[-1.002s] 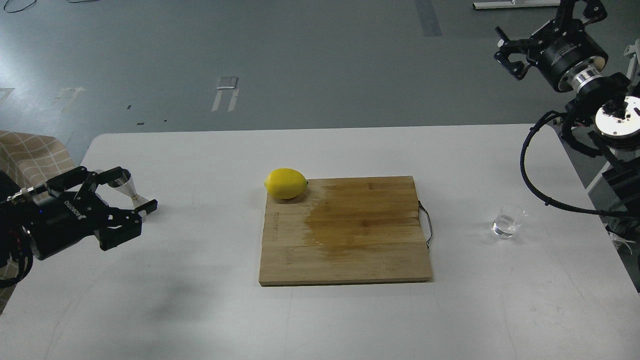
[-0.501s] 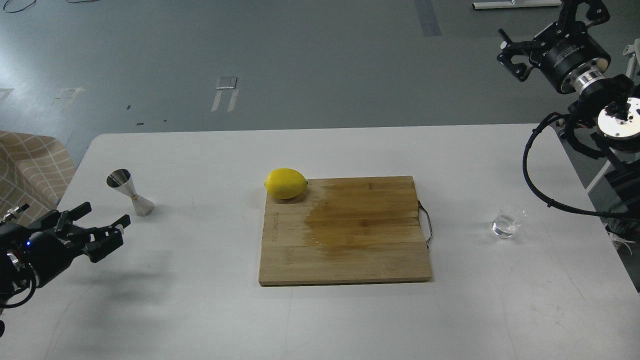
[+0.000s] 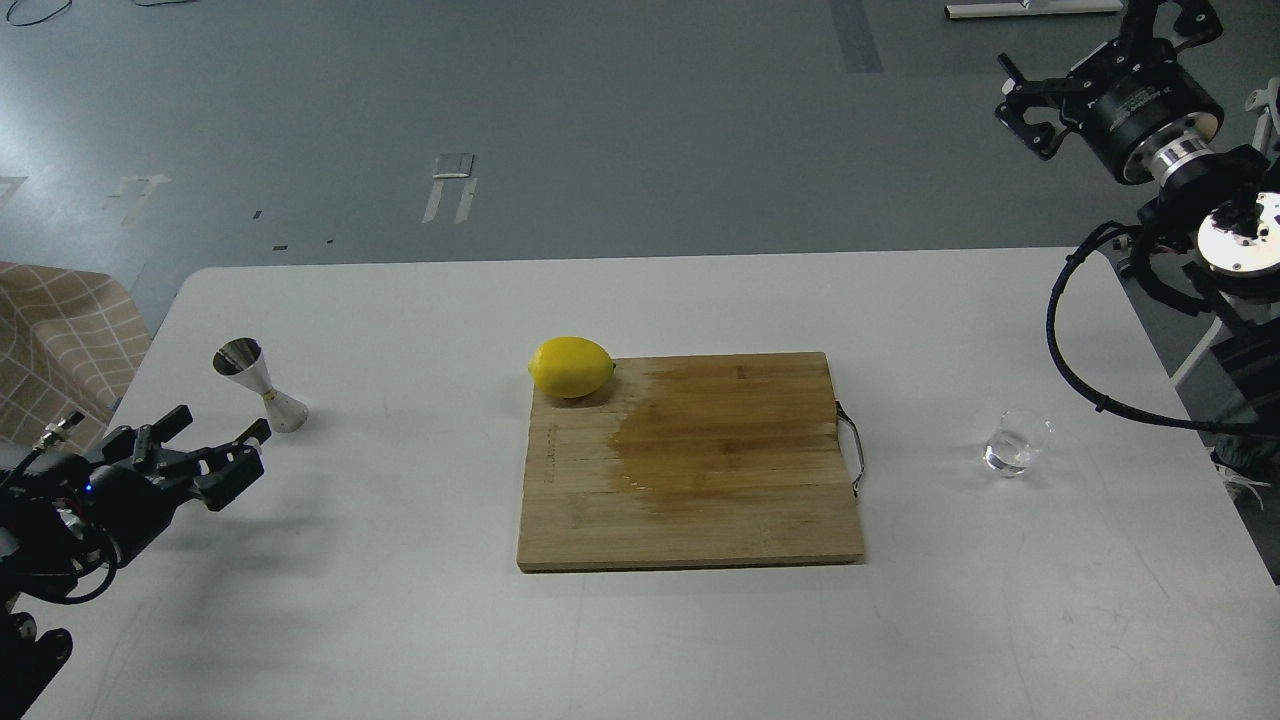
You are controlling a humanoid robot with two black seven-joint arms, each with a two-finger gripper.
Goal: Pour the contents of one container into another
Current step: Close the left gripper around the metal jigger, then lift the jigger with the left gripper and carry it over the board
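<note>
The steel hourglass jigger stands upright on the white table at the far left. Just in front of it and a little to the left, my left gripper hovers open, fingers pointing right, holding nothing and apart from the jigger. The small clear glass cup sits at the right side of the table with a little clear liquid in its bottom. My right gripper is raised high at the upper right, beyond the table's far edge, open and empty, far from the cup.
A wooden cutting board with a wet stain and a wire handle lies mid-table. A yellow lemon rests at its far left corner. A black cable loops from my right arm over the table's right edge.
My left gripper, which was open and higher up, came down and drew back toward the near left, with the jigger still standing. The right gripper stayed where it was.
</note>
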